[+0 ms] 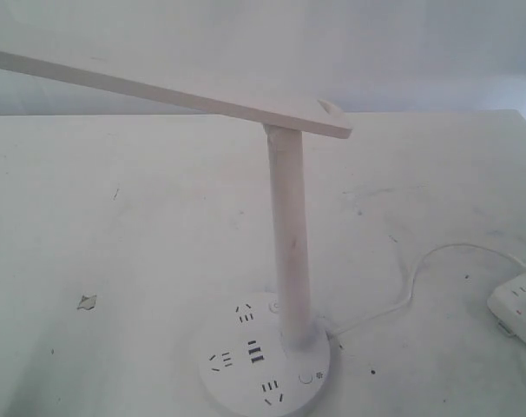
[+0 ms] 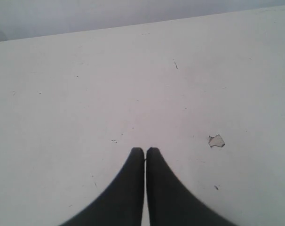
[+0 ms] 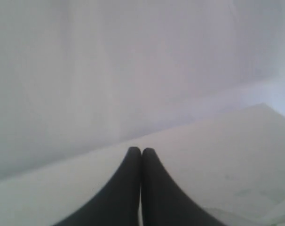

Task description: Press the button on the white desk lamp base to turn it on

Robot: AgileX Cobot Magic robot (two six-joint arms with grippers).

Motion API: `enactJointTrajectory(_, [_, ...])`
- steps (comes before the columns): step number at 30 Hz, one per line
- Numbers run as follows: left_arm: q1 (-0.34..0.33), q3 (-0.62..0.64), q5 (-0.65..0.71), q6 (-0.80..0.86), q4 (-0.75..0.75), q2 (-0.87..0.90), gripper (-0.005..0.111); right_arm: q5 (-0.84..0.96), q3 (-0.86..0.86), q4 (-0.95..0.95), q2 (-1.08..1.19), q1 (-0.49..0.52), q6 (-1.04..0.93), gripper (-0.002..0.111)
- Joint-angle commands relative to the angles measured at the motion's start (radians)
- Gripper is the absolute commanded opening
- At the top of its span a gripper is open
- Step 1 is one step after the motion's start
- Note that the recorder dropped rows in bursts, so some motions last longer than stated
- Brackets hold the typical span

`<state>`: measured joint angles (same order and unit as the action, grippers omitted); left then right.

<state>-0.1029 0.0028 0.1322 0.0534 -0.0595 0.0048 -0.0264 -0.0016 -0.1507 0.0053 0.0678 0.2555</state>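
Left wrist view: left hand point(image 2: 145, 153) fully closed, two smooth dark curved fingers meeting at the tips, nothing held, over the off-white bench point(image 2: 86, 94). Small grey chip point(image 2: 217, 141) in the surface, lower right of frame.

Right wrist view: right hand point(image 3: 141, 151) same, fingers pressed together, empty, pale wall behind.

Exterior view: white desk lamp point(image 1: 287, 234) at centre, matte plastic. Long flat rectangular head point(image 1: 159, 91) slants from upper left to centre, on a slim upright cyl. pole. White desk lamp base point(image 1: 237, 382) at bottom centre: flat round disc w/ dark socket slots & USB ports. Button point(image 1: 307, 377) on the base's lower-right part, near the pole foot: tiny circle, thin grey ring. Thin white cord point(image 1: 402, 300) curves right toward a blocky power strip point(image 1: 519, 308) at the right edge. Bench scuffed, speckled.
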Motion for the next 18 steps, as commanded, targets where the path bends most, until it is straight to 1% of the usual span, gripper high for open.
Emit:
enactJointTrajectory(1, [0.007, -0.003, -0.005, -0.002, -0.008, -0.005, 0.001, -0.067, 0.002, -0.079, -0.005, 0.003, 0.154, 0.0])
enactJointTrajectory(13, [0.007, -0.003, -0.005, -0.002, -0.008, -0.005, 0.001, -0.073, 0.002, -0.079, -0.005, 0.003, 0.154, 0.0])
enactJointTrajectory(16, [0.007, -0.003, -0.005, -0.002, -0.008, -0.005, 0.001, -0.149, 0.002, -0.079, -0.005, 0.003, 0.152, 0.0])
enactJointTrajectory(18, [0.007, -0.003, -0.005, -0.002, -0.008, -0.005, 0.001, -0.211, 0.002, -0.082, -0.005, 0.003, 0.208, 0.0])
